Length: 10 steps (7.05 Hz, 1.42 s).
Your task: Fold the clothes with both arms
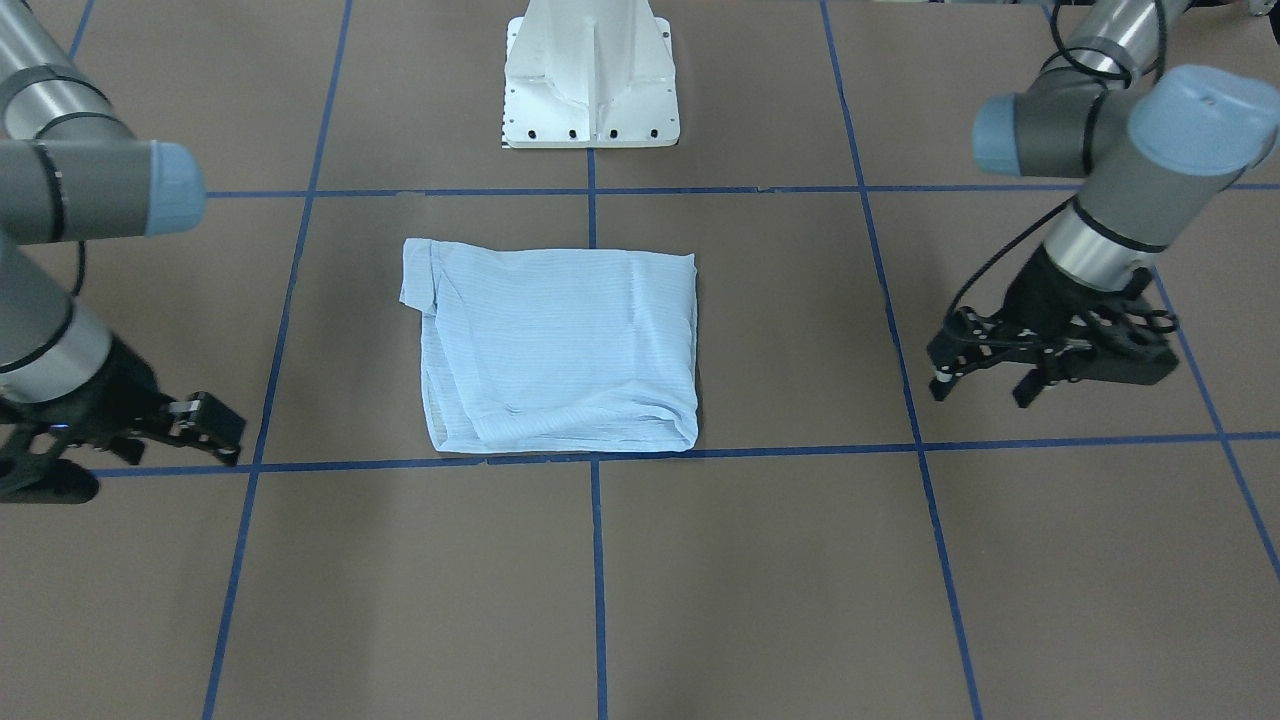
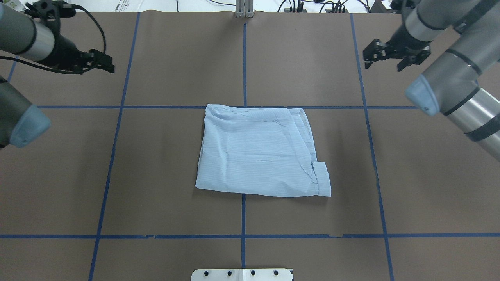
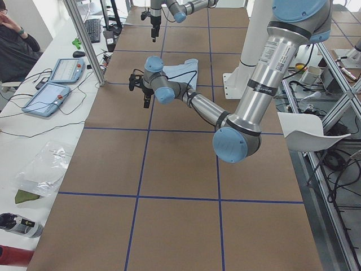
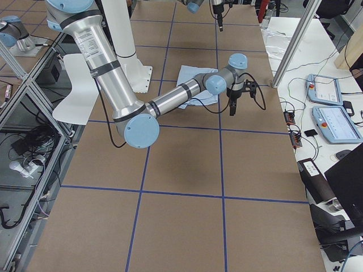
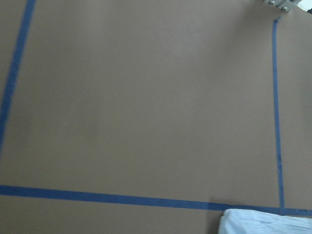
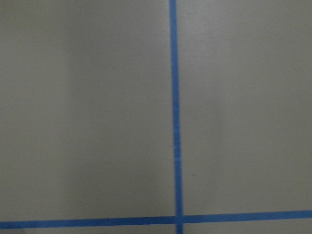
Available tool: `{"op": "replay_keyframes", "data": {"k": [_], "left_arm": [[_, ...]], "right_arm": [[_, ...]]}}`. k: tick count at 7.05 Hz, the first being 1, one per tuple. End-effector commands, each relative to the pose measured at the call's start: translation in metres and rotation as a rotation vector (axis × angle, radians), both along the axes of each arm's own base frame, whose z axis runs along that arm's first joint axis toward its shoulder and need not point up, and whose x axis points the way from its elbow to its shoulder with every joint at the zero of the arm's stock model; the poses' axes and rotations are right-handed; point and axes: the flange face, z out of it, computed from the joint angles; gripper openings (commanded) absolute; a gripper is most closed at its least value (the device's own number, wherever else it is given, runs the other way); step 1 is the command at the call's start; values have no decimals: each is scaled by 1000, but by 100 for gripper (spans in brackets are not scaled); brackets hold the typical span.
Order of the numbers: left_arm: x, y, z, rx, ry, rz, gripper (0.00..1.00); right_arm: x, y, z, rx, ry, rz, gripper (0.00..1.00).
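Brown taped table point(image 2: 175, 164): shirt point(image 2: 258, 152) seen folded flat at overhead centre; left end effector point(image 2: 106, 64) held upper left, right end effector point(image 2: 384, 65) upper right, both spread wide, well apart from shirt.

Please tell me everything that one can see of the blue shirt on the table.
The shirt is thin, pale-blue cloth with fine stripes, folded into a rough rectangle. It lies flat at the middle of the brown table, over a blue tape line. A small flap sticks out at one corner, towards the robot's right. No buttons show. Only the table touches it; the left gripper and right gripper hang open, well apart.
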Motion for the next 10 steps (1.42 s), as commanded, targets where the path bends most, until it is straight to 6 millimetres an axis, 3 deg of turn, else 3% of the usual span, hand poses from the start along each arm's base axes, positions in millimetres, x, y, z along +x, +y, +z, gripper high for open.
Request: {"op": "replay_keyframes", "data": {"k": [1, 2, 3, 4, 5, 6, 7, 8, 9, 10], "left_arm": [[-120, -1, 73, 80, -142, 72, 100], [-178, 16, 115, 104, -158, 120, 100], [-216, 29, 159, 150, -228, 199, 100], [-271, 37, 206, 138, -272, 203, 100], [-310, 41, 240, 135, -298, 201, 100], [-313, 43, 245, 127, -298, 205, 100], [-314, 44, 253, 133, -301, 204, 100], [-315, 45, 259, 135, -303, 203, 100], [-316, 53, 275, 105, -337, 199, 100], [-316, 48, 269, 97, -343, 194, 100]], "right_arm": [[109, -12, 50, 38, 118, -170, 100], [147, -6, 81, 58, 143, -231, 100], [177, 9, 121, 63, 144, -278, 100], [203, 27, 155, 58, 130, -308, 100], [231, 40, 181, 63, 111, -329, 100], [242, 56, 197, 46, 101, -321, 100], [243, 58, 204, 40, 101, -315, 100], [261, 68, 216, 18, 103, -285, 100], [290, 102, 248, -29, 91, -241, 100], [290, 105, 252, 8, 95, -233, 100]]}}
